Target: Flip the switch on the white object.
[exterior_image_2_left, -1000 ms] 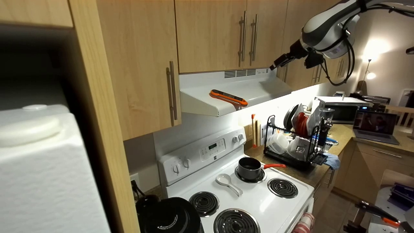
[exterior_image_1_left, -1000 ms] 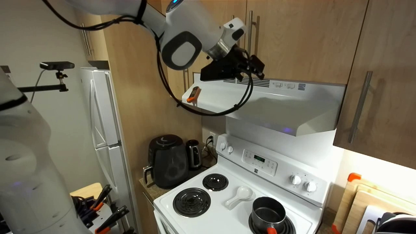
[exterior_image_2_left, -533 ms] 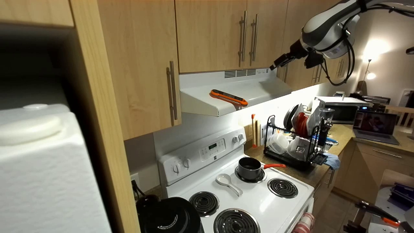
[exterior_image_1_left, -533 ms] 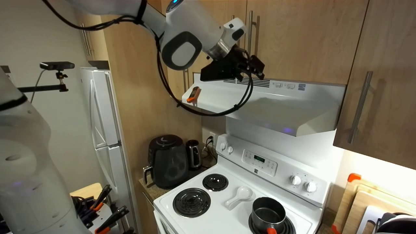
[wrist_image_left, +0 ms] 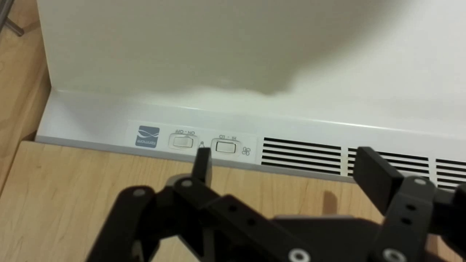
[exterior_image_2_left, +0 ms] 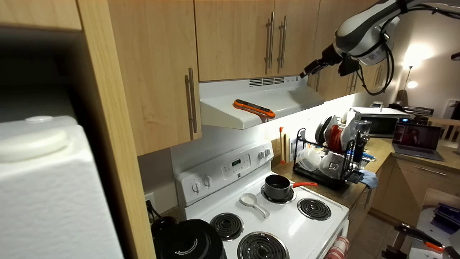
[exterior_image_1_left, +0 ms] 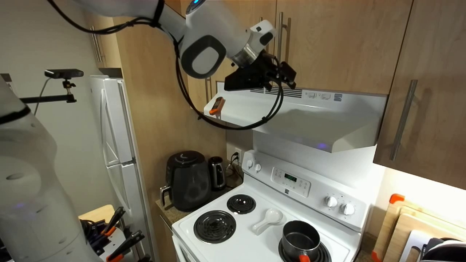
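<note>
The brown table [exterior_image_2_left: 383,153] shows in two stretches. Near the front edge of the shorter stretch [exterior_image_1_left: 176,214] stands a black air fryer [exterior_image_1_left: 187,182], with a steel-and-black vessel [exterior_image_1_left: 217,174] just beside it, nearer the back edge. On the longer stretch, cutting boards [exterior_image_1_left: 411,220] stand at the back edge near a dish rack [exterior_image_2_left: 325,181]; a blue cloth [exterior_image_2_left: 368,180] drapes over the front edge. By the inner corner an open laptop [exterior_image_2_left: 417,138] sits before a boxy oven [exterior_image_2_left: 377,124].

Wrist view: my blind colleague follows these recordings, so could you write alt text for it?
An ON-OFF switch and a HI-LO switch, lettered upside down, sit on a white range hood, left of dark vent slots in the picture. In the foreground, a black pincer stands open before a light wood cabinet.
</note>
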`<state>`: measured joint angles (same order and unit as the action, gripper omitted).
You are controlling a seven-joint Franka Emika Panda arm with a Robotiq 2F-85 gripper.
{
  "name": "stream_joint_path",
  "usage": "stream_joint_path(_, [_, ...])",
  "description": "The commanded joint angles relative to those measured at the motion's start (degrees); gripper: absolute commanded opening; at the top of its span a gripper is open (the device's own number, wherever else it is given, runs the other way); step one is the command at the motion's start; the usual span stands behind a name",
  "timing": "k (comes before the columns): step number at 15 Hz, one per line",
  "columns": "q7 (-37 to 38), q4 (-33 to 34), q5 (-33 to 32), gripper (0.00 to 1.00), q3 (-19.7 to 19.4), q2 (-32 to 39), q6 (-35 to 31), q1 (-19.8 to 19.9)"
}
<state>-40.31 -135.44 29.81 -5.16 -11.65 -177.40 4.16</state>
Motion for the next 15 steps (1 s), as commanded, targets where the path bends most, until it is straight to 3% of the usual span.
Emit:
stream_joint_path(1, [-0.19,-1.87,-0.62,1.0,0.33,-2.27,0.43,0.33])
stream_joint_path(5, [0.35,-4.18,-1.76,1.0,0.53,-5.4,1.85,1.98])
stream_joint_path(9, [-0.97,-7.59,-1.91,1.0,-1.37,-11.33,7.9,3.39])
stream_joint_path(13, [-2.22,-9.54,-0.15,1.0,-4.21,-17.0,13.22,1.77])
stream_joint_path(15, [-3.87,-10.18,0.68,1.0,-5.73,-18.79,11.43,-0.08])
